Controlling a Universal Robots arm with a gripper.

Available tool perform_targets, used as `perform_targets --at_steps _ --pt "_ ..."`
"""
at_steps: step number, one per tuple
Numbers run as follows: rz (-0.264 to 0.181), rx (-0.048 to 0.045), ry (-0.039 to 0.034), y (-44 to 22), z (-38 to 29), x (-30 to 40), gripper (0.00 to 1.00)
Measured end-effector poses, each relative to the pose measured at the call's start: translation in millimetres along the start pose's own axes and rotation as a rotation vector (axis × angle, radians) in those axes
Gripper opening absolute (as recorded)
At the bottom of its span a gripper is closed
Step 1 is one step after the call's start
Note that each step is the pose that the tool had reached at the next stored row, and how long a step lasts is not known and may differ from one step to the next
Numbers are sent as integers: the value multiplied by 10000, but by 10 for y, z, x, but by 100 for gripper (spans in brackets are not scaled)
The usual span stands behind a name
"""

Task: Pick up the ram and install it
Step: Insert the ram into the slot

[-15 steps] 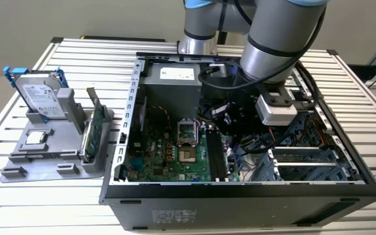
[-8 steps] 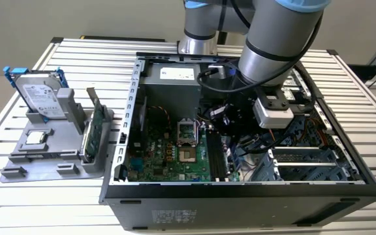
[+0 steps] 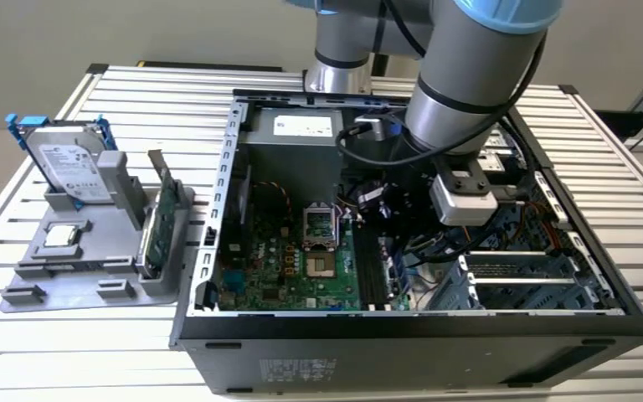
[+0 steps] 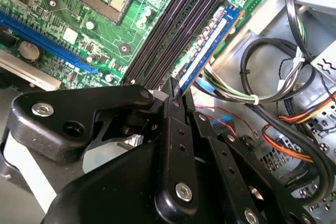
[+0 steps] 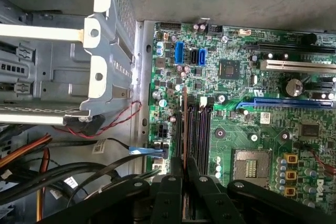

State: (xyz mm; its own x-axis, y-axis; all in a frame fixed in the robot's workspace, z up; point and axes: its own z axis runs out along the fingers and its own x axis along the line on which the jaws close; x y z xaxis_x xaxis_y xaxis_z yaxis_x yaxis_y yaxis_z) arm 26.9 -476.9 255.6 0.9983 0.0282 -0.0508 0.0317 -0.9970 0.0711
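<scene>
open pc case point(image 3: 228, 167): hand point(image 4: 176, 95) pinching ram point(image 4: 210, 45) edge-on, over mobo slots point(image 5: 197, 129).

ram point(image 4: 209, 51): slim, long stick, seen edge-on, blue label side and orange-brown edge in the second wrist view
pose: standing on its long edge, lined up with the dark memory slots point(image 5: 197, 129)
spot: over the outermost slot, by the board's edge
hold: middle pinched in the claw point(image 4: 176, 95)
</scene>
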Motion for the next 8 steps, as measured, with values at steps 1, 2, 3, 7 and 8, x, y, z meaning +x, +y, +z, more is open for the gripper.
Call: perform_targets --at_steps 1,2,3,7,8 --pt "2 0 0 -1 9 0 0" --pt "5 0 -1 -2 16 -2 0" --pt "4 0 -1 -3 23 -2 0" --pt "4 3 -1 -8 60 -5 0" --pt "4 2 -1 -11 64 -6 0"
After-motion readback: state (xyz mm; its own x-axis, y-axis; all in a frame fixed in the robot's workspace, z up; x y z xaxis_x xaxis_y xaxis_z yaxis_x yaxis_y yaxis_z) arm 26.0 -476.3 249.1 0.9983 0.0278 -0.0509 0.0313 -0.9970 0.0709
